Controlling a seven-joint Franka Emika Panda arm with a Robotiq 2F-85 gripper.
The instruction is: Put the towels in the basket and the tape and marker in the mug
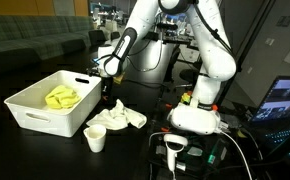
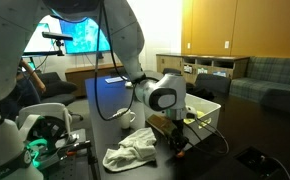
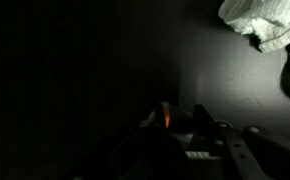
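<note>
The white basket stands on the dark table with the yellow towel inside it. Its corner shows behind the arm in an exterior view. The white towel lies crumpled on the table beside the basket, and in the wrist view it fills the top right corner. The small white mug stands in front of that towel. My gripper is down at the tabletop between basket and white towel. Its jaws stand partly open, with an orange streak at the fingertips; it is too dark there to tell whether the streak is part of a finger or of something between them, tape or marker.
The arm's white base sits at the table's right end, with a scanner-like device and cables in front of it. A lit screen stands at the far right. A green-lit unit sits by the base.
</note>
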